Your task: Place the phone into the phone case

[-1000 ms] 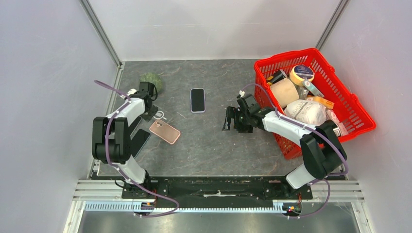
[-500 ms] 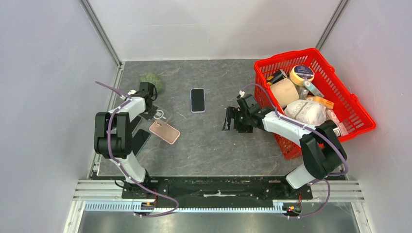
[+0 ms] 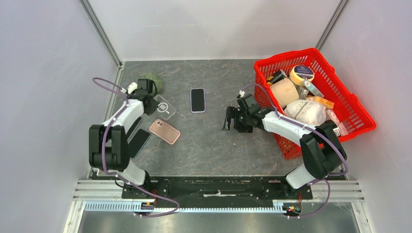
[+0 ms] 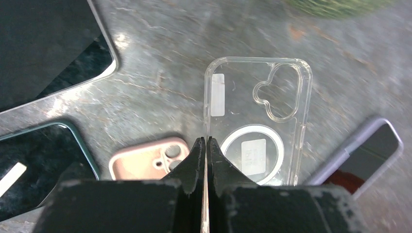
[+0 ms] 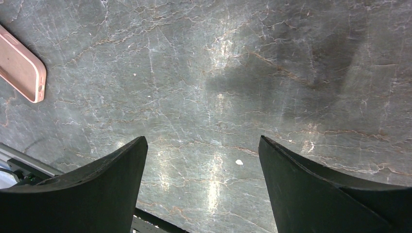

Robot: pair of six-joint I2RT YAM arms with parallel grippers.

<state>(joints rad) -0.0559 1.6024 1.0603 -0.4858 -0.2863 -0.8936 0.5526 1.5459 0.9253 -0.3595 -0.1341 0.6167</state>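
The phone case (image 4: 238, 121) is clear, the phone (image 3: 197, 100) black, the basket (image 3: 286, 56) red, the table (image 3: 209, 141) grey-veined.

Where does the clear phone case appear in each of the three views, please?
Top external: clear phone case, left of centre.
Left wrist: clear phone case, centre.
Right wrist: not in it.
Shared landmark: pink case, seen in all three.

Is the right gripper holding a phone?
No, the right gripper stands open and empty, with only the table beneath it.
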